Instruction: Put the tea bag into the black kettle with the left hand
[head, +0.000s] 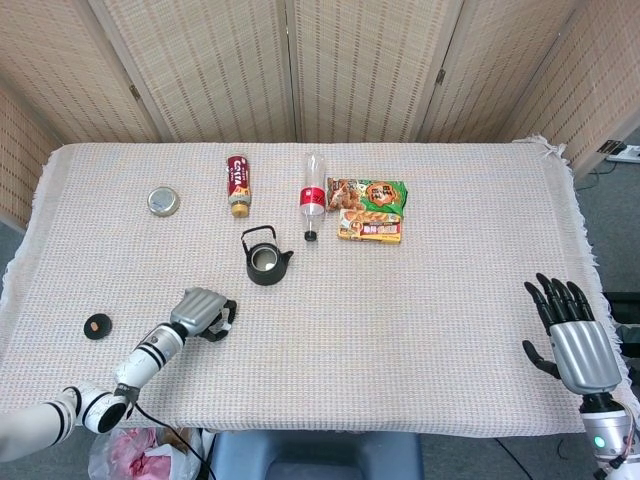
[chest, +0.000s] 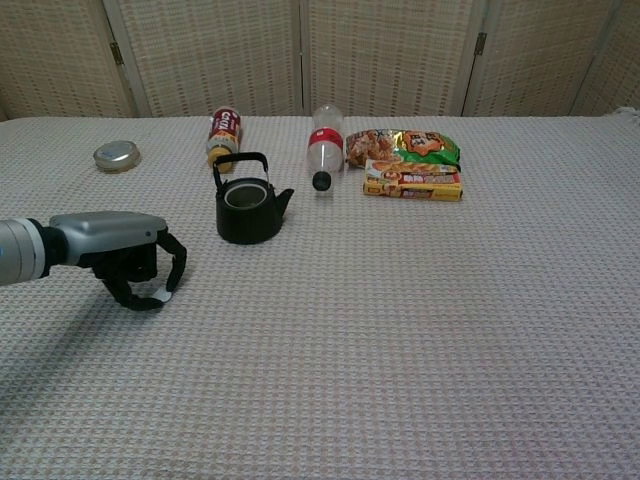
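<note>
Bright, even, diffuse light in both views; no glare anywhere on the woven tabletop (head: 430, 320) cloth. Shadows soft and faint: a dim patch under the left hand (chest: 115, 250) in chest view, a thin rim beside the black kettle (chest: 247, 208). Focus sharp across both frames, cloth weave crisp. Slight bowing of tabletop edges in head view. Small package print too fine to read.
</note>
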